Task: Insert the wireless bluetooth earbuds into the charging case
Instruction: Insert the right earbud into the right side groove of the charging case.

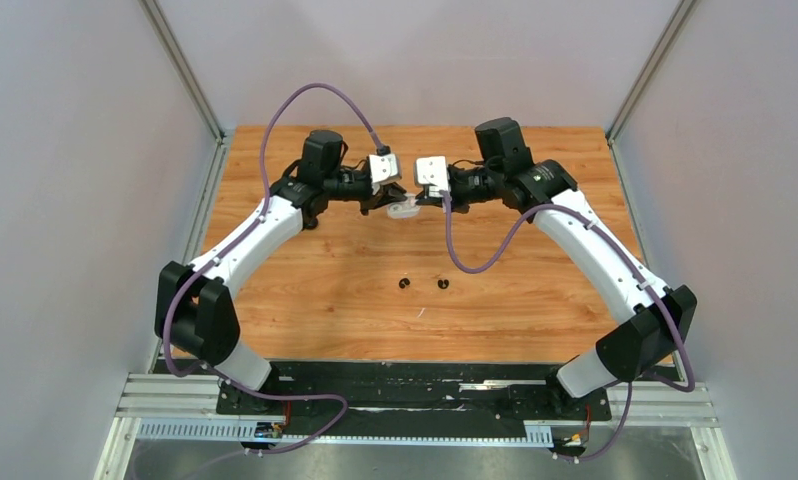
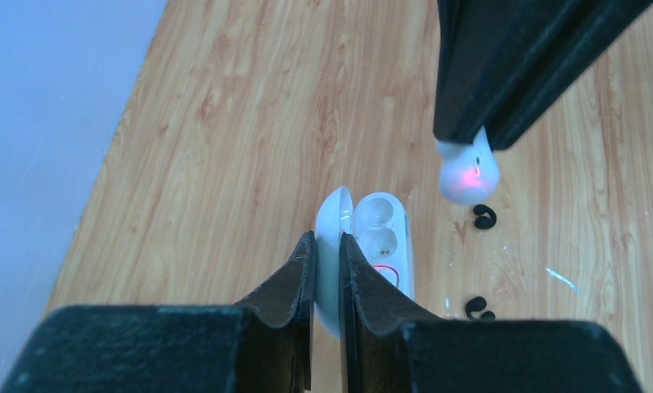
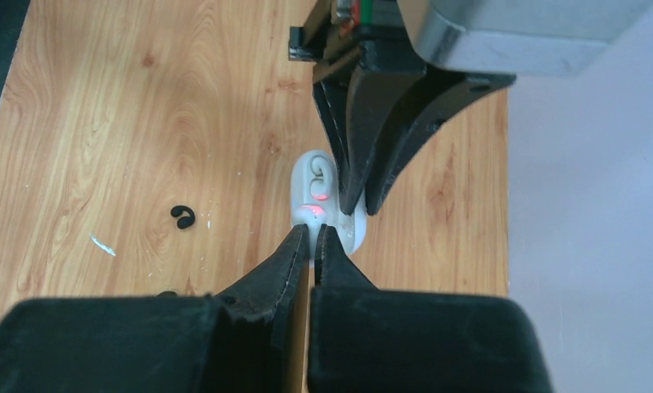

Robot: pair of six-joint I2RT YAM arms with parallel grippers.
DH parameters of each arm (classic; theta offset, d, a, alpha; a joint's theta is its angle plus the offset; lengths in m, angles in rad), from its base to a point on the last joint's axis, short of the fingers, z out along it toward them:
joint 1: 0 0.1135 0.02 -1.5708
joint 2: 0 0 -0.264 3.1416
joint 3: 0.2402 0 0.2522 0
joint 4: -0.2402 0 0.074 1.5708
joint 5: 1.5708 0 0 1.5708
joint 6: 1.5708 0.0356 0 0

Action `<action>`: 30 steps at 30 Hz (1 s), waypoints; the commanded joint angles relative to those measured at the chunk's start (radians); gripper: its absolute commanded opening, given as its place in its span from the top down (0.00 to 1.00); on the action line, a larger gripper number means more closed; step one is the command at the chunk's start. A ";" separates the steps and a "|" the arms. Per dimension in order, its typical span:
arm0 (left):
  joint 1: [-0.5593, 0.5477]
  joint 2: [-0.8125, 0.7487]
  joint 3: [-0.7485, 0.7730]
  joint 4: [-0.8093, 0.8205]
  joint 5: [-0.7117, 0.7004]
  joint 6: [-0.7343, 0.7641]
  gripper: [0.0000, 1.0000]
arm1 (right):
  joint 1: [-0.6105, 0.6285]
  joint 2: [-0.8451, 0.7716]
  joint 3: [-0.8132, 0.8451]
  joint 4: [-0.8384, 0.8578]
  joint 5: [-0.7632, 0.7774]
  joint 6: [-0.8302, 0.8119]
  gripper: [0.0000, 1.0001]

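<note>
The left gripper (image 2: 326, 242) pinches the lid of the open white charging case (image 2: 383, 237), held toward 12 o'clock over the table (image 1: 305, 290). The right gripper (image 3: 312, 233) nips a white earbud (image 2: 468, 173), glowing red, at the case's 2 o'clock. Two black earbuds (image 1: 405, 283) lie at its 6 o'clock.

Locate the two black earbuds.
In the top view both black earbuds lie side by side near the middle of the table, nearer the arm bases than the case held by the left gripper.
</note>
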 commanded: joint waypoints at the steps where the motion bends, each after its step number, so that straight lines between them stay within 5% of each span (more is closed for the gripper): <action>1: -0.017 -0.073 -0.023 0.095 0.022 0.008 1.00 | 0.032 -0.017 0.016 -0.011 0.002 -0.039 1.00; 30: -0.032 -0.117 -0.045 0.100 0.045 -0.012 1.00 | 0.070 0.069 0.066 -0.003 0.128 -0.104 1.00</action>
